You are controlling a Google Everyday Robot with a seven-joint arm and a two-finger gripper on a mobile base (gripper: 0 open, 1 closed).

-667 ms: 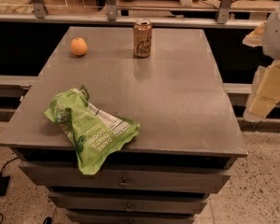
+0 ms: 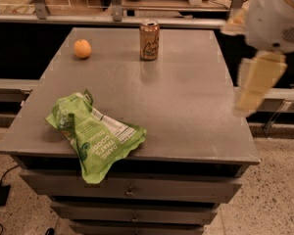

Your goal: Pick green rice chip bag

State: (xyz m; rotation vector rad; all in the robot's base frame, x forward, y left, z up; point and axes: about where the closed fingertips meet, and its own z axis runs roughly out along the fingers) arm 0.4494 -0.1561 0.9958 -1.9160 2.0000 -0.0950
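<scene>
In the camera view, the green rice chip bag [image 2: 95,133] is lying crumpled at the near-left corner of the grey tabletop [image 2: 186,97], white label panel facing up. Its lower tip is drooping over the front edge above the drawers [image 2: 132,192]. An orange [image 2: 82,48] is sitting near the far-left corner and a brown drink can [image 2: 149,33] is standing upright at the far edge, both well apart from the bag. The robot's pincer [image 2: 257,82] is hanging at the right of the frame, about over the tabletop's right edge and well apart from the bag; it is wide open. The task appears to be sitting in its approach step, the bag not yet reached. The next move is likely calling for a sweep leftward and toward the front edge. A descent over the bag's bunched upper part would then come before a grip firm enough to keep the slick, crushable foil from slipping out.
</scene>
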